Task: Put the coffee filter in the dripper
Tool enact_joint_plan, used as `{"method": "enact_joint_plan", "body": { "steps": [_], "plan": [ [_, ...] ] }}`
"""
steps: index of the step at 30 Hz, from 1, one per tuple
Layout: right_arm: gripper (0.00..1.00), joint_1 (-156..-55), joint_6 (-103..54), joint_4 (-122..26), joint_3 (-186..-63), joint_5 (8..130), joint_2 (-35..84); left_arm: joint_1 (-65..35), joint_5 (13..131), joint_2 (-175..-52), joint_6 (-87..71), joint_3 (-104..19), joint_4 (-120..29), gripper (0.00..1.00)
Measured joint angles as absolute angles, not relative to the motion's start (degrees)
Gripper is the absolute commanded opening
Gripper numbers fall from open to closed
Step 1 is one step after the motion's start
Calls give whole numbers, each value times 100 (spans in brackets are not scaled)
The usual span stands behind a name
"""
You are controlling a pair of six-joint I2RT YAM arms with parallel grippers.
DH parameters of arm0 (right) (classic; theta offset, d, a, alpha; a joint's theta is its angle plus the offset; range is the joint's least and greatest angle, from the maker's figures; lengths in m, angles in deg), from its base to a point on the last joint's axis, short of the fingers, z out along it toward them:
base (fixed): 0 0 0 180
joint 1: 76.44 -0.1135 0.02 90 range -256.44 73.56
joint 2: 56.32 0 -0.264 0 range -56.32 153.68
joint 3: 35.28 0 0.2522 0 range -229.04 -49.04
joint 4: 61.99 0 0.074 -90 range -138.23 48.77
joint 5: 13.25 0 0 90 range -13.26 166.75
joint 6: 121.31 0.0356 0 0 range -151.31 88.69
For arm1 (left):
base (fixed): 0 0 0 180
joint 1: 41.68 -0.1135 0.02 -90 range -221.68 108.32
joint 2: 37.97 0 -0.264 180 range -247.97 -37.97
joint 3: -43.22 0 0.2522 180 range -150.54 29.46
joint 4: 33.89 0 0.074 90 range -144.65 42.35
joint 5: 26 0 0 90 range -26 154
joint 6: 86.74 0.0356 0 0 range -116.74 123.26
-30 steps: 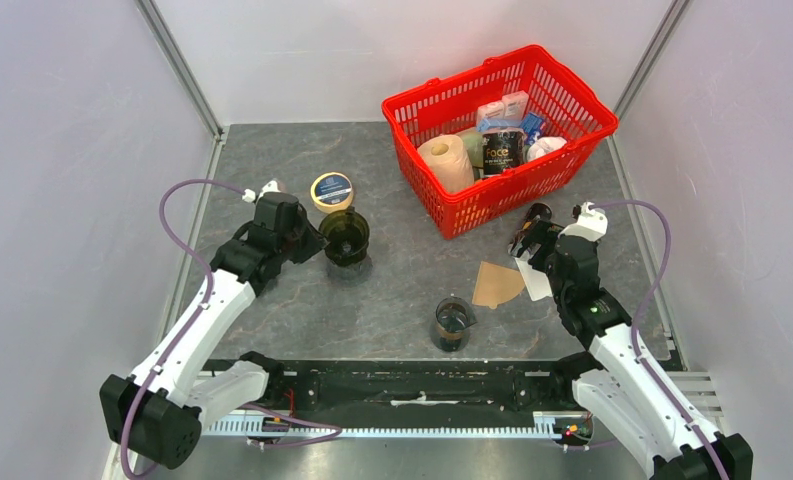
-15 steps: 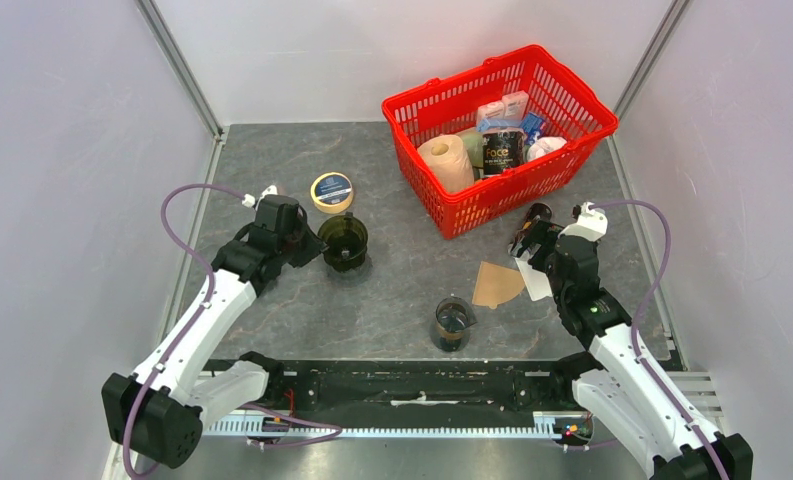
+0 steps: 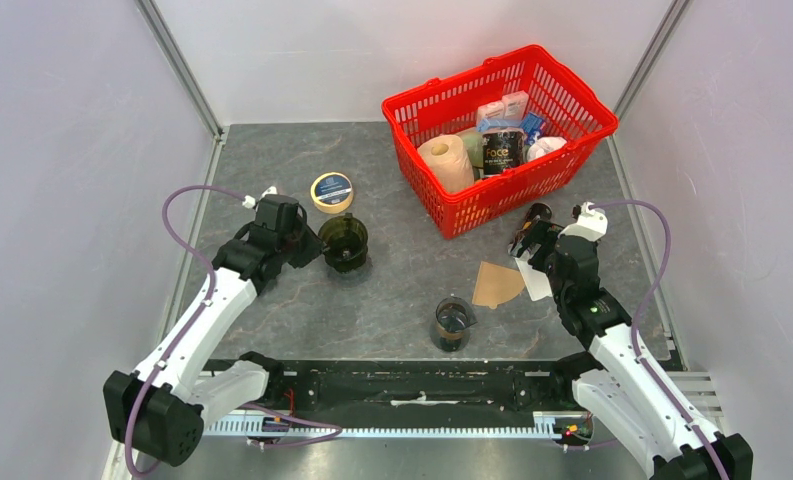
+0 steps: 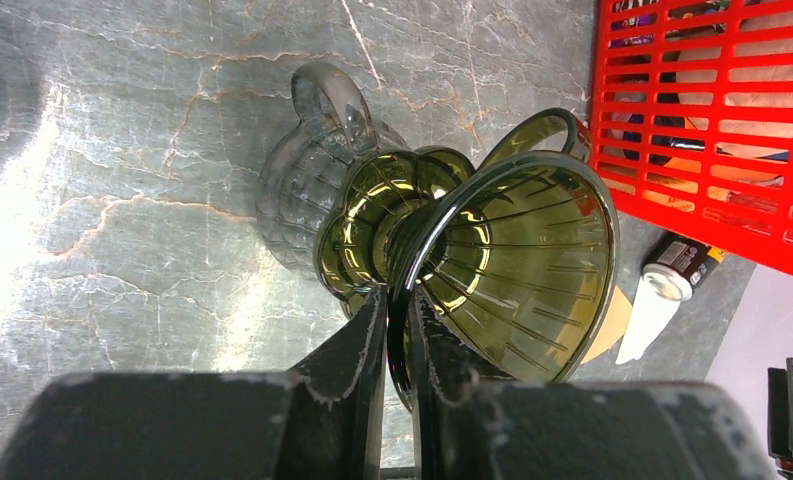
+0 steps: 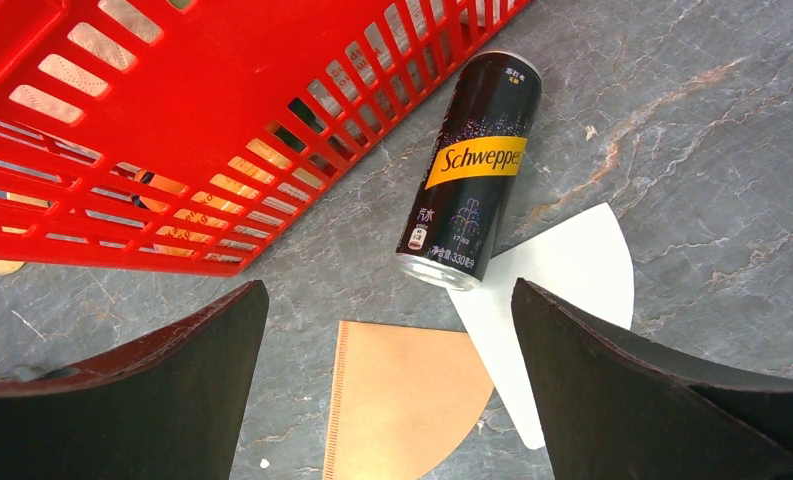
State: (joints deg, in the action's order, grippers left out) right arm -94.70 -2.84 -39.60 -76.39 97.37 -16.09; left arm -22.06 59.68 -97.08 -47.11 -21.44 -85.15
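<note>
Jaws of the left gripper (image 4: 397, 320) are clamping the rim of the green dripper (image 4: 517, 265) | right gripper (image 5: 387, 300) is hovering, jaws spread wide, above the brown coffee filter (image 5: 402, 410) | filter is lying flat on the table (image 5: 732, 150), touching a white filter (image 5: 572, 270), near a Schweppes can (image 5: 477, 170).

We look down from high above the near edge, taking in the whole grey surface (image 3: 402, 290). Our left wrist camera sits close over the dripper (image 4: 512, 270), facing the red basket (image 4: 712, 120). Our right wrist camera, low, shares that basket.
</note>
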Motion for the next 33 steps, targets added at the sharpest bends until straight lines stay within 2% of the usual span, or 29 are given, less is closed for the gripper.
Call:
{"method": "enact_joint_plan", "body": {
  "steps": [9,11,18,20,21,33],
  "plan": [
    [99,-9470,-284,-3960,-7639,9737,-1609,-2213,6012,-9739,-4733,-2144,-8523,29],
    [99,-9470,-284,-3960,-7639,9739,-1609,-2213,6012,-9739,-4733,-2144,-8525,34],
    [99,-9470,-284,-3960,-7639,9739,-1594,-2213,6018,-9739,-4722,-2146,-8523,63],
    [99,-9470,-284,-3960,-7639,9739,-1570,-2211,6021,-9723,-4709,-2146,-8523,80],
    [99,-9470,-284,-3958,-7639,9739,-1563,-2213,6018,-9701,-4693,-2146,-8523,84],
    [99,-9470,-282,-3958,-7639,9750,-1572,-2211,5721,-8877,-4538,-2629,-8523,89]
  ]
}}
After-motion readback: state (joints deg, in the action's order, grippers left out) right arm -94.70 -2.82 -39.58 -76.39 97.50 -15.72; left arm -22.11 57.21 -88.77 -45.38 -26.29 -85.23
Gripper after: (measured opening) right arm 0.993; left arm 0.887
